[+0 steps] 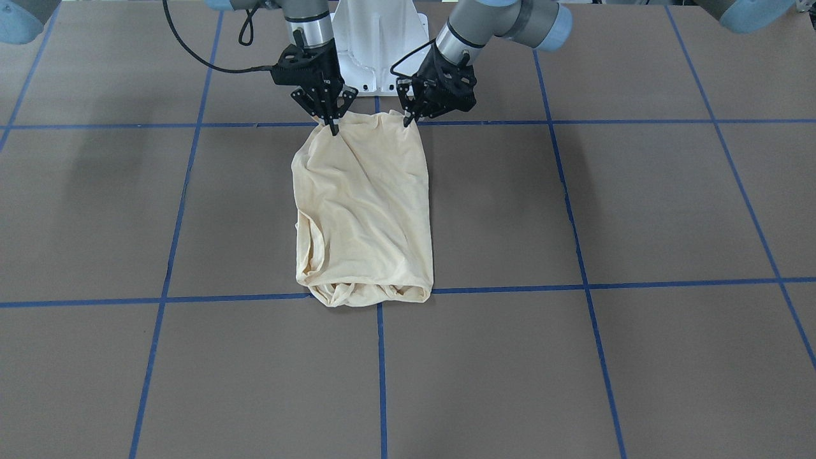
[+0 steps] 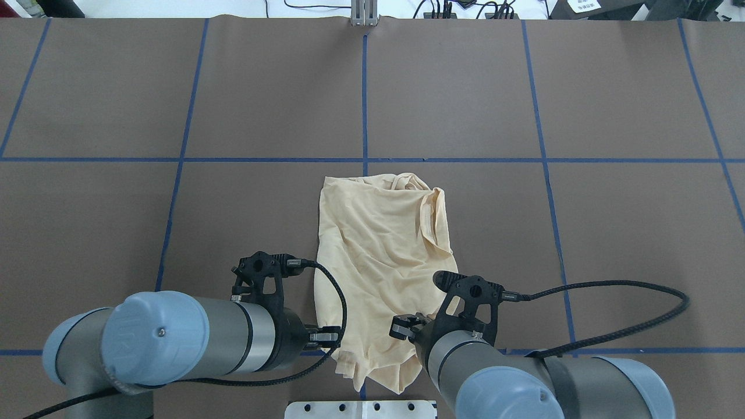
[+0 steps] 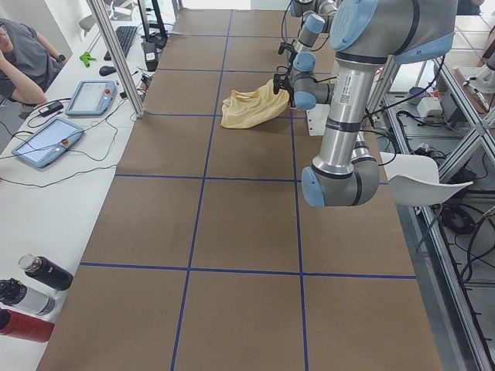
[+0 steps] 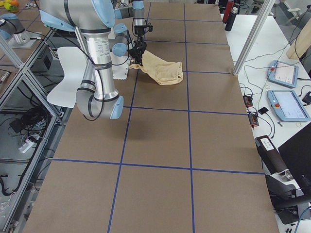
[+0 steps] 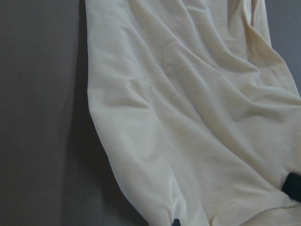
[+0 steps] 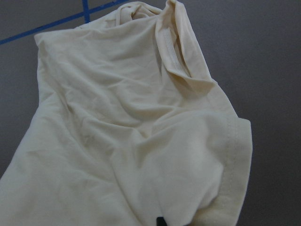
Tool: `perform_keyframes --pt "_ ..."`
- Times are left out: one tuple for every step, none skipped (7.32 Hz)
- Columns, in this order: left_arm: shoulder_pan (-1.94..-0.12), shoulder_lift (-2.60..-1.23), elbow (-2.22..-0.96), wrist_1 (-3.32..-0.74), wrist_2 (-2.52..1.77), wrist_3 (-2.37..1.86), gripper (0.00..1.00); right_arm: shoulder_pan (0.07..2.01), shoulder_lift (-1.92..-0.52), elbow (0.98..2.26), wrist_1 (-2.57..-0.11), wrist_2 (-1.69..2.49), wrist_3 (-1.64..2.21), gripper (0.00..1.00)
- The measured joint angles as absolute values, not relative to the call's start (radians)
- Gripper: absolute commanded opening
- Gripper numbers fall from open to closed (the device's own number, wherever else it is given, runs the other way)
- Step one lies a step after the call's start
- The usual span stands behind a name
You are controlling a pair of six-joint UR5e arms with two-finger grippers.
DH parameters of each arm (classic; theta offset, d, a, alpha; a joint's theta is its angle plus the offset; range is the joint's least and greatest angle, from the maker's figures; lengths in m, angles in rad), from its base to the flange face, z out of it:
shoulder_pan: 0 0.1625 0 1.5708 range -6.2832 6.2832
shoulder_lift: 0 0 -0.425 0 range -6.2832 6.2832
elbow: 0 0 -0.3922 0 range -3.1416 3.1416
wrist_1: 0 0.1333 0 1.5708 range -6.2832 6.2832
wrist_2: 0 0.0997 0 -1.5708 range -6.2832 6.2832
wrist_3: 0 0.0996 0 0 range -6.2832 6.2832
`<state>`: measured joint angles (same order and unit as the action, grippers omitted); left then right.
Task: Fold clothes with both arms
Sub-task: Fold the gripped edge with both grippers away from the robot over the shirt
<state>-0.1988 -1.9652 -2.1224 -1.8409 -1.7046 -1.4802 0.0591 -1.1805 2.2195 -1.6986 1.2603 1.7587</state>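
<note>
Plain pale cream-yellow shirt (image 1: 363, 210) on a matte brown table (image 1: 637, 204) gridded with dark blue tape lines (image 1: 497, 288)

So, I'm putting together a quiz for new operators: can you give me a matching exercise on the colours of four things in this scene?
Things:
1. shirt
2. tape lines
3. robot base
4. left gripper

Colours:
a. black
b. white
c. pale yellow
d. blue

Pairs: 1-c; 2-d; 3-b; 4-a
</note>
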Motion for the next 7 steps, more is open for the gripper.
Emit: perform_keyframes --pt "-0.189 -1.971 -2.156 -1.787 -1.709 -1.484 0.00 0.066 -1.176 2.252 -1.730 1.263 1.758 0.00" --pt "-0.199 -1.975 -2.158 -1.765 -1.712 -1.475 0.00 0.087 -1.169 2.251 -1.742 1.268 1.750 0.00" --pt "-0.225 -1.978 -2.148 -1.758 -1.713 -1.456 0.00 0.124 -1.147 2.220 -1.745 1.274 1.734 0.00" --pt "-0.255 -1.984 -2.134 -1.755 -1.713 -1.438 0.00 0.168 -1.111 2.163 -1.743 1.283 1.716 0.00" --pt "-0.284 -1.995 -2.117 -1.753 -1.713 -1.429 0.00 0.210 -1.078 2.106 -1.738 1.299 1.697 0.00" --pt "-0.312 -2.015 -2.092 -1.753 -1.712 -1.421 0.00 0.245 -1.057 2.066 -1.736 1.308 1.674 0.00" --pt "-0.340 -2.042 -2.058 -1.752 -1.712 -1.414 0.00 0.271 -1.046 2.039 -1.735 1.312 1.656 0.00"
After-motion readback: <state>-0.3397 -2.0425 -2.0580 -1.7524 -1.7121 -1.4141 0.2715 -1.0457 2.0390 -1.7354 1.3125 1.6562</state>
